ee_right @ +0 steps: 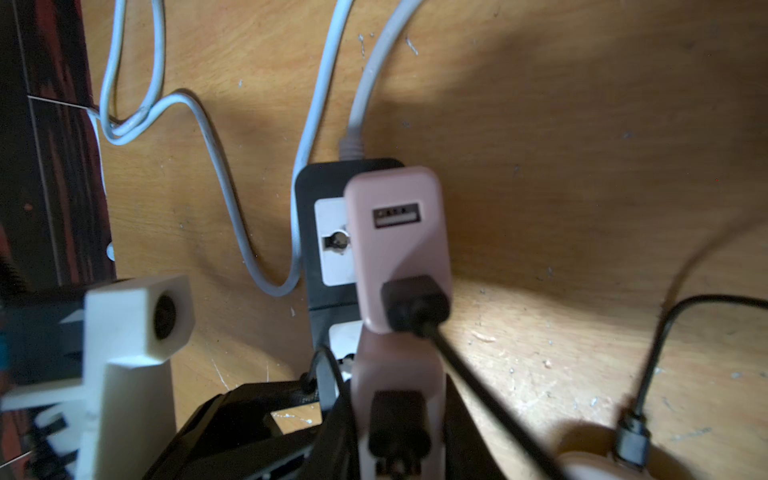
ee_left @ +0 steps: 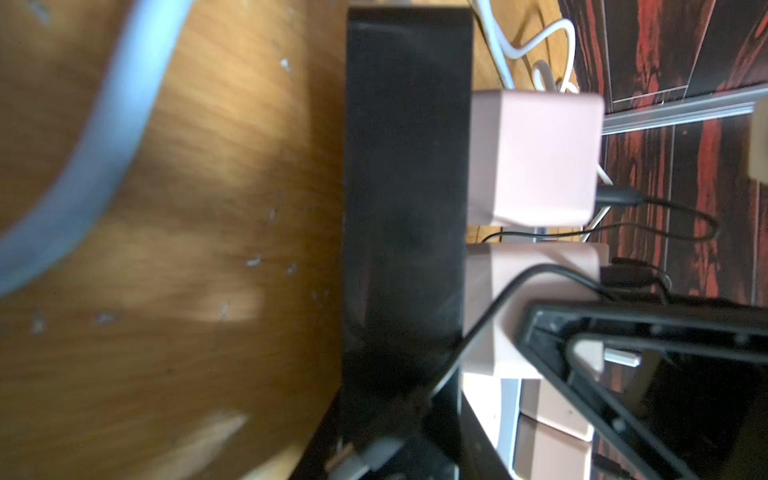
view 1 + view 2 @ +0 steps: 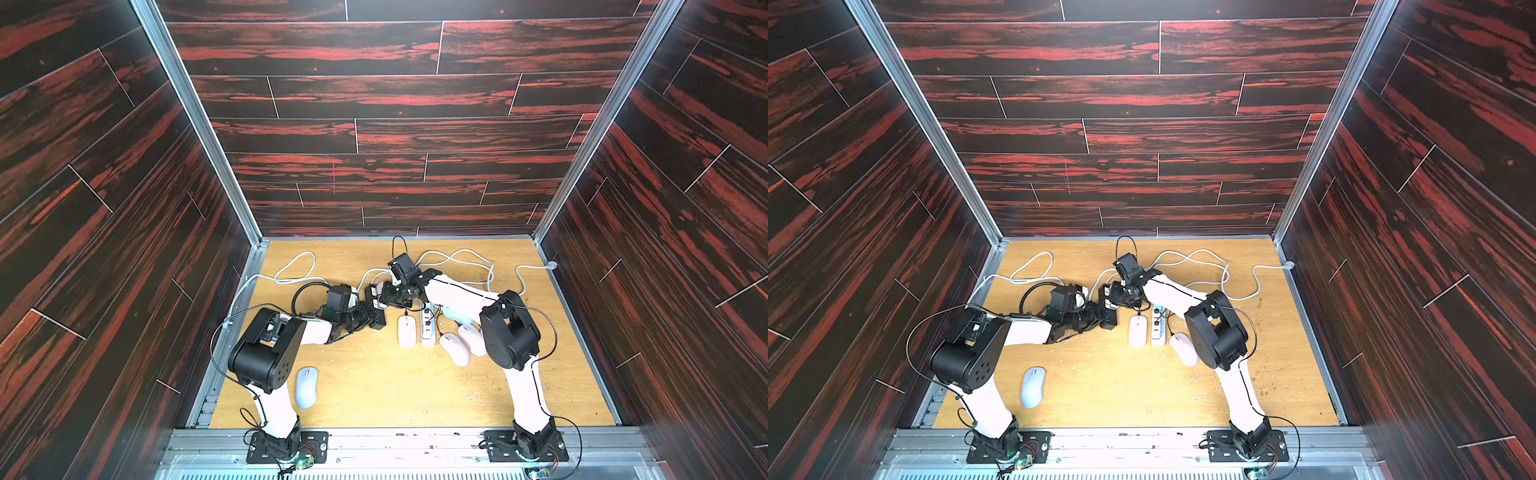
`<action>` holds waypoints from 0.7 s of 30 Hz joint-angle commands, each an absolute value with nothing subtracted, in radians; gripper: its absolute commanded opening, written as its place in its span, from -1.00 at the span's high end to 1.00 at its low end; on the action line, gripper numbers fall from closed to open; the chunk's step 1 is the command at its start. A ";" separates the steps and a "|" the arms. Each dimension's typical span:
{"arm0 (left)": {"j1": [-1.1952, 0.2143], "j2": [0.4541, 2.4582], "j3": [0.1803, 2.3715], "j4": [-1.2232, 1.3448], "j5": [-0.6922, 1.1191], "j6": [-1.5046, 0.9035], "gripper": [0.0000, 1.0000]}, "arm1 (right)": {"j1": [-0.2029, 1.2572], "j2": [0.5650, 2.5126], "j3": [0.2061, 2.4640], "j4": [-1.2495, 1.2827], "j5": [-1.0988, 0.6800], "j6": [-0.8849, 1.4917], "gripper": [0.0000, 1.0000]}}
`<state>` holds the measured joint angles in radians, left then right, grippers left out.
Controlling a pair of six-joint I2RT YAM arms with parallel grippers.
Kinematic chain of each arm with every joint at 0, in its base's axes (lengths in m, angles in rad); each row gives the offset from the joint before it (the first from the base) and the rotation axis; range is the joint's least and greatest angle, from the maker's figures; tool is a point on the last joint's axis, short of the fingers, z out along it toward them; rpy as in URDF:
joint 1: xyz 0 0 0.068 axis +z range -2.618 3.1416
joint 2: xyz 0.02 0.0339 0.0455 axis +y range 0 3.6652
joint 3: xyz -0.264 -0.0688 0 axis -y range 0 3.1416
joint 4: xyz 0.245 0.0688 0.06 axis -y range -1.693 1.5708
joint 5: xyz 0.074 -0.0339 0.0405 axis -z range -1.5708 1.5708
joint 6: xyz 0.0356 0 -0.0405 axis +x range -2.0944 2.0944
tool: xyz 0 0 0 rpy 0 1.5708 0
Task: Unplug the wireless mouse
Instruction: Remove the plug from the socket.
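Observation:
A black power strip point(image 3: 376, 309) point(image 2: 407, 187) lies mid-table with two pink chargers plugged into it. My right gripper point(image 3: 384, 296) point(image 1: 392, 419) is shut on the nearer pink charger point(image 1: 395, 374) point(image 2: 498, 299), which has a black USB plug in it. The farther pink charger point(image 1: 399, 232) point(image 2: 536, 158) also carries a black cable. A white wireless mouse point(image 3: 406, 331) point(image 3: 1137, 331) lies just beside the strip with a black cable at its nose. My left gripper point(image 3: 371, 319) point(image 2: 399, 436) is shut across the strip's near end.
A white power strip point(image 3: 427, 330) and several more mice point(image 3: 455, 350) sit under the right arm. Another mouse point(image 3: 306, 387) lies near the left arm's base. Loops of white cable point(image 3: 457, 259) trail across the back of the table point(image 3: 374, 395).

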<state>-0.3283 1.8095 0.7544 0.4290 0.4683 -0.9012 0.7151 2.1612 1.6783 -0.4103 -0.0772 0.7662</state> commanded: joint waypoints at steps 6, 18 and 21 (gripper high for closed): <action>-0.295 1.817 0.725 0.350 0.405 -0.916 0.64 | 0.724 2.059 1.572 -0.332 -0.086 0.742 0.74; -0.272 1.826 0.750 0.283 0.379 -0.880 0.68 | 0.725 1.958 1.478 -0.297 -0.031 0.654 0.81; -0.273 1.831 0.752 0.274 0.376 -0.865 0.68 | 0.726 1.915 1.434 -0.248 -0.058 0.638 0.83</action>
<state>-0.2863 1.8095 0.7605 0.4149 0.4660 -0.8940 0.7219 1.9697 1.4662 -0.2798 -0.0353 0.6716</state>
